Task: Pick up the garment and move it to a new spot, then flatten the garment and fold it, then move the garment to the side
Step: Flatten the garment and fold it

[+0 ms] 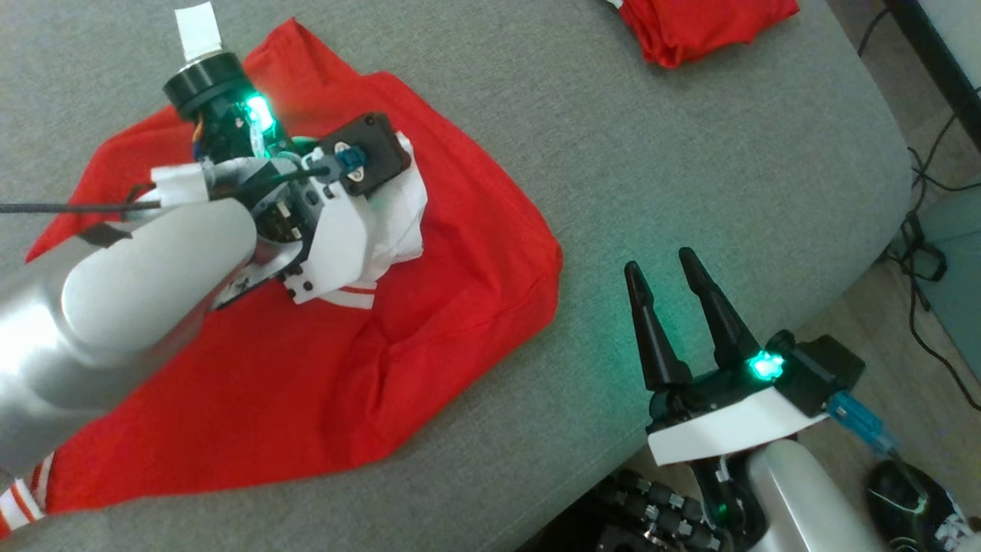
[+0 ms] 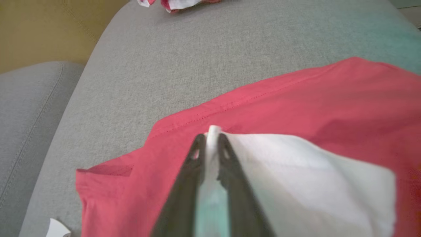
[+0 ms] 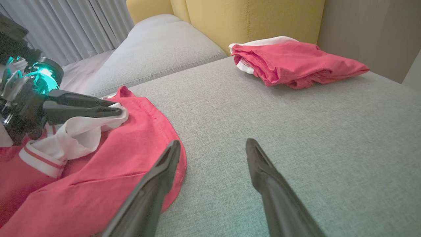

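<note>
One garment (image 1: pixel 460 253) white fold pinched by left fingers (image 2: pixel 192 164); right fingers (image 3: pixel 154 184) splayed over cushion (image 1: pixel 690 153) edge.

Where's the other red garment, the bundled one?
In the head view the bundled garment sits at the top edge, right of centre, on the grey cushion, apart from the spread garment. The right wrist view shows it near the yellow backrest.

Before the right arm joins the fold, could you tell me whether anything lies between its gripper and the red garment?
Nothing visible does. The open right gripper hangs over grey cushion close beside the garment; the folded pile lies far off, and the left gripper pinches the garment's white sleeve.
</note>
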Tool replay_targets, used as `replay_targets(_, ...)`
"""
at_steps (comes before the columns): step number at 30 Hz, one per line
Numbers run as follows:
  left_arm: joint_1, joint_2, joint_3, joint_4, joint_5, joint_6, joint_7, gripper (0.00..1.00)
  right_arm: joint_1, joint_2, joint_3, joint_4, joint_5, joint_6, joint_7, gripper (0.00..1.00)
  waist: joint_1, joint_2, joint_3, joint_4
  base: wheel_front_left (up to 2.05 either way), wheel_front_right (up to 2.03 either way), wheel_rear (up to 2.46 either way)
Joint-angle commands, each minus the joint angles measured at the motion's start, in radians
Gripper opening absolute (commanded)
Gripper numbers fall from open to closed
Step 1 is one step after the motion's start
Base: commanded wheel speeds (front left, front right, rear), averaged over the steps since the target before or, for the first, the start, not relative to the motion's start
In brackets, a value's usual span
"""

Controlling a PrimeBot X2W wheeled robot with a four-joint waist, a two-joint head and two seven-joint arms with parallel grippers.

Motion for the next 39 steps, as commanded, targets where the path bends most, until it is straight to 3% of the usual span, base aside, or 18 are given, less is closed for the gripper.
replay_targets(1,-0.027,0.014,0.043,-0.031,0.013,0.002,-0.003,0.0,-0.006,-0.004,0.019,-0.03,0.008,-0.001,-0.004,1.0,0.0,0.0,0.002,0.002,0.0,0.0,0.0)
replay_targets(7,-0.065,0.006,0.043,-0.034,0.033,0.002,-0.074,0.0,-0.004,-0.004,0.014,-0.018,-0.004,-0.001,-0.004,1.0,0.0,0.0,-0.006,0.031,0.0,0.0,0.0)
replay_targets(15,-0.151,0.052,0.072,0.002,0.002,0.007,-0.306,0.0,0.02,-0.004,-0.043,0.019,-0.062,-0.001,-0.004,1.0,0.0,0.0,-0.08,0.147,0.0,0.0,0.0)
replay_targets(20,-0.119,0.14,0.125,-0.065,-0.017,0.071,-0.376,0.0,0.052,-0.004,-0.105,0.055,-0.125,-0.001,-0.004,1.0,0.0,0.0,-0.133,0.244,0.0,0.0,0.0)
replay_targets(27,-0.033,0.273,0.156,-0.224,-0.055,0.165,-0.38,0.0,0.053,-0.004,-0.195,0.128,-0.174,-0.001,-0.004,1.0,0.0,0.0,-0.168,0.342,0.0,0.0,0.0)
replay_targets(39,0.017,0.341,0.169,-0.355,-0.07,0.245,-0.374,0.0,-0.054,-0.004,-0.255,0.333,-0.226,-0.001,-0.004,1.0,0.0,0.0,-0.172,0.417,0.0,0.0,0.0)
